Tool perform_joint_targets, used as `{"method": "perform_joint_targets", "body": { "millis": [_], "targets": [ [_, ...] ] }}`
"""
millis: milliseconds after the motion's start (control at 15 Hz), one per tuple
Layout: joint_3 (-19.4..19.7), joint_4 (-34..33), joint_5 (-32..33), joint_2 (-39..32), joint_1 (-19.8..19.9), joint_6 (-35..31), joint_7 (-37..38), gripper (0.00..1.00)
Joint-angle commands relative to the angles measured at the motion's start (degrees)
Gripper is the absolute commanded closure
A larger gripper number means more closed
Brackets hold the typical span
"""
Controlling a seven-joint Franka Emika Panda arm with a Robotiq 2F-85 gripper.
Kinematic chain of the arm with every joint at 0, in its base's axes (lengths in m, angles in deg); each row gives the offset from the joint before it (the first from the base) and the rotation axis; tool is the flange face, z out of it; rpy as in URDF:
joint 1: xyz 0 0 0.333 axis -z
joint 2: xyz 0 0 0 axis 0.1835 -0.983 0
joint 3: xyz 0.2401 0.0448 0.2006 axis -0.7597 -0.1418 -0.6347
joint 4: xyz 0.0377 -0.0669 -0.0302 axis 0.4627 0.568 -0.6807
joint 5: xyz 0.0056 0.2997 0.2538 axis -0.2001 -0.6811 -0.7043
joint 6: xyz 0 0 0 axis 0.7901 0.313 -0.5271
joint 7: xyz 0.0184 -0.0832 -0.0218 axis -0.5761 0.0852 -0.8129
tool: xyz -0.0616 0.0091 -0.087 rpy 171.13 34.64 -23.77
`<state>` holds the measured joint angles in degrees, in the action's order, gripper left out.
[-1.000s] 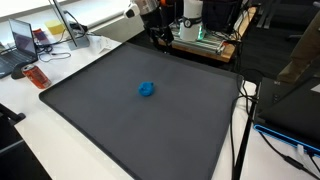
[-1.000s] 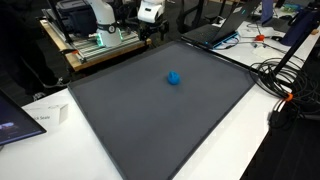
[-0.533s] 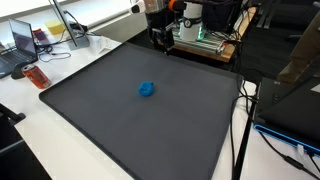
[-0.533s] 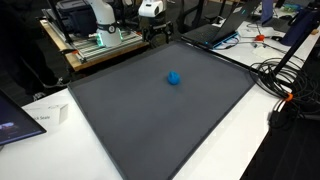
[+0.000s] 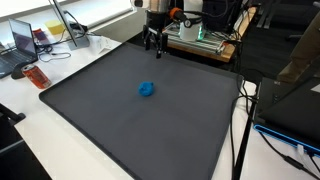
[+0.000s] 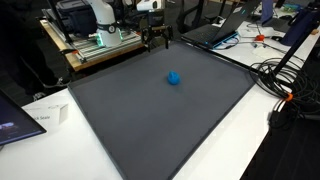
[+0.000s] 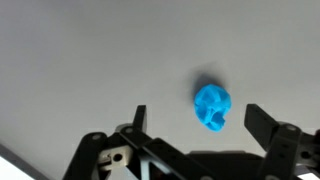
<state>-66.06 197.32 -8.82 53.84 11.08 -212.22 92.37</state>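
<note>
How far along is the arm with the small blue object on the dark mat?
Done: nothing visible. The blue object lies alone in the middle of the dark mat, untouched. In hand: the gripper hangs open near the mat's far edge, apart from the object, which shows ahead of its fingers in the wrist view. Left: any contact or grip is not yet made.

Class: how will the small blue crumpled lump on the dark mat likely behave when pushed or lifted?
The small blue crumpled lump looks creased and irregular, so probably soft and light. Its lumpy shape suggests it would tumble, not roll far, on the dark grey mat.
</note>
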Motion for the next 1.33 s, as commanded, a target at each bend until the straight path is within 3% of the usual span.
{"method": "perform_joint_targets", "body": {
  "millis": [0, 267, 467, 800, 1267],
  "targets": [
    [-0.34, 0.79, 13.10, 2.70, 2.60, -1.38, 10.81, 0.00],
    [-0.72, 0.00, 22.69, 3.52, 3.98, -0.19, 19.10, 0.00],
    [-0.83, -0.63, 25.41, 2.94, 3.85, 1.25, 22.07, 0.00],
    [-0.24, -1.97, 30.92, 1.32, 4.22, -2.21, 26.75, 0.00],
    [2.20, -5.87, 21.89, -8.01, 3.70, -12.76, 15.75, 0.00]
  ]
}}
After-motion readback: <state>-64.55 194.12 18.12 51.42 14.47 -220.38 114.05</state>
